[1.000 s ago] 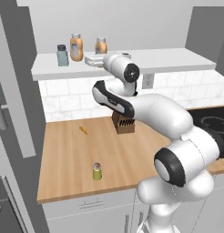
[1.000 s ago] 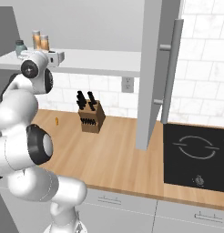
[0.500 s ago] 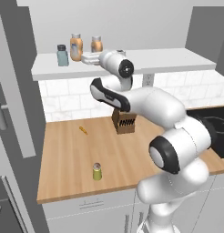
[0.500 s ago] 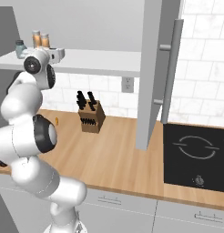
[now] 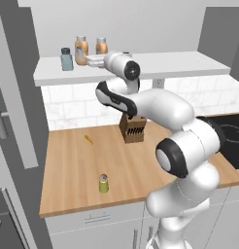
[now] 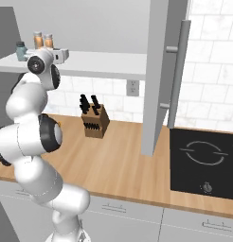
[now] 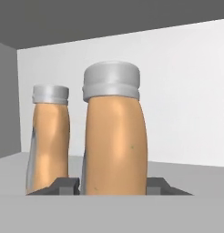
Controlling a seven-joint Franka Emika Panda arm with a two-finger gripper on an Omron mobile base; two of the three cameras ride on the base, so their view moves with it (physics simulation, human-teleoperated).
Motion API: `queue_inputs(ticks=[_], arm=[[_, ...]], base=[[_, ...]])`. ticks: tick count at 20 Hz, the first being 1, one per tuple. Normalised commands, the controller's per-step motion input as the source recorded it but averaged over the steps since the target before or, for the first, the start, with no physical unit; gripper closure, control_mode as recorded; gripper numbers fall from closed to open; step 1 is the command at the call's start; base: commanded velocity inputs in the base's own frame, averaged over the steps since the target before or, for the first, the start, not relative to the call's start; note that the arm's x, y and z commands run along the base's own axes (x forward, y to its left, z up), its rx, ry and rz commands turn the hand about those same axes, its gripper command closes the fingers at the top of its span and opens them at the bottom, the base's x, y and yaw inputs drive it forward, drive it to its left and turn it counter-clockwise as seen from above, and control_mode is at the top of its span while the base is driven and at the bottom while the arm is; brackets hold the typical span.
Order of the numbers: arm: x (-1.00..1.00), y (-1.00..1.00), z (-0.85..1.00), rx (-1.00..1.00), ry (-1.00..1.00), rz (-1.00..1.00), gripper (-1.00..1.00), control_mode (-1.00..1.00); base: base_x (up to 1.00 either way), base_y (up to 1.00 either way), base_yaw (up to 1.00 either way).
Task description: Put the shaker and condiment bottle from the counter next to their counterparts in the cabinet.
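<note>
The gripper (image 7: 113, 185) is pinched on the condiment bottle (image 7: 114, 136), which stands upright between the two dark fingertips (image 7: 63, 184) on the white shelf board of the cabinet (image 5: 179, 65). The matching orange-tan bottle (image 7: 48, 136) stands just beside it, to its left in the hand view and a little deeper in the cabinet. Judging from this, the bottle looks close to placed. The yellow-green shaker (image 5: 103, 183) stands on the counter (image 5: 68, 165), well below and apart from the gripper, while the blue-grey shaker (image 5: 66, 59) waits at the shelf's left end.
</note>
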Motion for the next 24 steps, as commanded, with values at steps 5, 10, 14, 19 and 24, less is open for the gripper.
queue_inputs(ticks=[5, 10, 14, 19, 24], arm=[[0.29, 0.02, -0.24, 0.07, 0.08, 0.06, 1.0, -1.0], [0.38, 0.01, -0.21, 0.08, 0.06, 0.09, 1.0, -1.0], [0.39, 0.0, -0.38, 0.03, 0.01, 0.09, 1.0, -1.0], [0.22, 0.01, -0.53, 0.0, -0.01, 0.06, -1.0, -1.0], [0.0, 0.0, -0.43, 0.0, -0.1, 0.01, -1.0, -1.0]], base=[[0.0, 0.0, 0.0], [0.0, 0.0, 0.0], [0.0, 0.0, 0.0], [0.0, 0.0, 0.0], [0.0, 0.0, 0.0]])
